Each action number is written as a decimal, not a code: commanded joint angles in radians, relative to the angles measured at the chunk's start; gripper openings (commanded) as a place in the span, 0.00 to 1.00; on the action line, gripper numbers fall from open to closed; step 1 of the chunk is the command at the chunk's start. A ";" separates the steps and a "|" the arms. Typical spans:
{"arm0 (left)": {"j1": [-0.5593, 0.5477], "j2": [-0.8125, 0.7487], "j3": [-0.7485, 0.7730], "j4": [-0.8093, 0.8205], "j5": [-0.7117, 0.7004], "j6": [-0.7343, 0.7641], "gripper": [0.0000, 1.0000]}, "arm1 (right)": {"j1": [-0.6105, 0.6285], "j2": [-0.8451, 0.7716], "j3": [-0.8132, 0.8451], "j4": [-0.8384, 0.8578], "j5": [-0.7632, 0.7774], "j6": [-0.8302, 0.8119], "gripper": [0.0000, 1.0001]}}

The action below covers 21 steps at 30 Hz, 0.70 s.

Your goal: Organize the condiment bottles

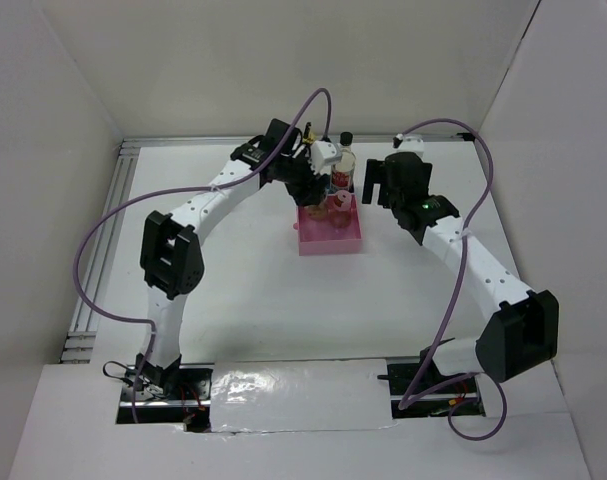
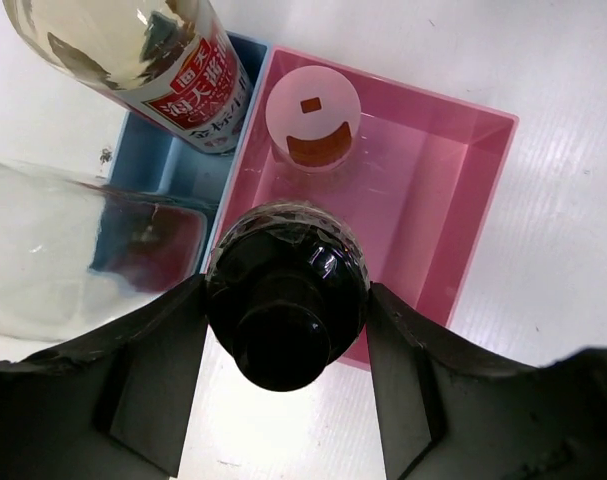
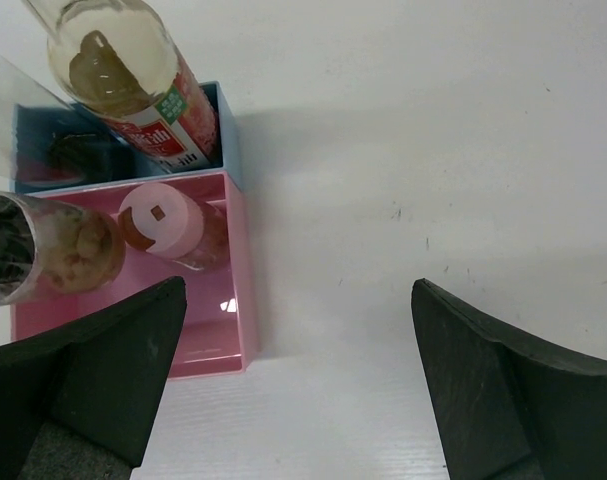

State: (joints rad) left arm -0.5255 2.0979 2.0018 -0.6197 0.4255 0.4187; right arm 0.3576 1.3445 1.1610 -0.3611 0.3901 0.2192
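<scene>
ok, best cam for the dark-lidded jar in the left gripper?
Left wrist: the dark-lidded jar sits centred, lid toward camera, between the fingers. Right wrist shows its side, cropped at the left edge. Top view: tiny, mostly hidden.

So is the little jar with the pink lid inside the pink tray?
In. The pink-capped jar stands upright on the floor of the pink tray, with its walls around it.
</scene>
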 commanded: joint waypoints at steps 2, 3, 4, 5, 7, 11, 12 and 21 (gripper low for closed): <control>-0.005 0.037 0.002 0.080 0.009 -0.001 0.00 | -0.011 -0.036 -0.006 0.001 0.012 -0.006 1.00; -0.008 0.039 -0.006 0.084 0.009 0.000 0.00 | -0.011 -0.036 -0.004 0.001 0.010 -0.006 1.00; -0.010 0.043 -0.012 0.093 0.003 0.006 0.00 | -0.012 -0.036 -0.004 0.001 0.010 -0.006 1.00; -0.014 0.045 -0.020 0.098 -0.007 0.015 0.00 | -0.012 -0.035 -0.004 0.002 0.009 -0.006 1.00; -0.016 0.047 -0.043 0.112 -0.017 0.023 0.00 | -0.012 -0.036 -0.006 0.005 0.007 -0.007 1.00; -0.016 0.054 -0.058 0.127 -0.031 0.031 0.00 | -0.014 -0.044 -0.014 0.007 0.004 -0.012 1.00; -0.016 0.062 -0.060 0.129 -0.033 0.032 0.00 | -0.014 -0.045 -0.015 0.007 0.003 -0.011 1.00; -0.016 0.086 -0.067 0.155 -0.050 0.023 0.08 | -0.014 -0.057 -0.024 0.007 -0.002 -0.014 1.00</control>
State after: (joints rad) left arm -0.5358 2.1738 1.9278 -0.5316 0.3740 0.4232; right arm 0.3504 1.3388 1.1492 -0.3630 0.3840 0.2150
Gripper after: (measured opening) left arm 0.712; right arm 0.998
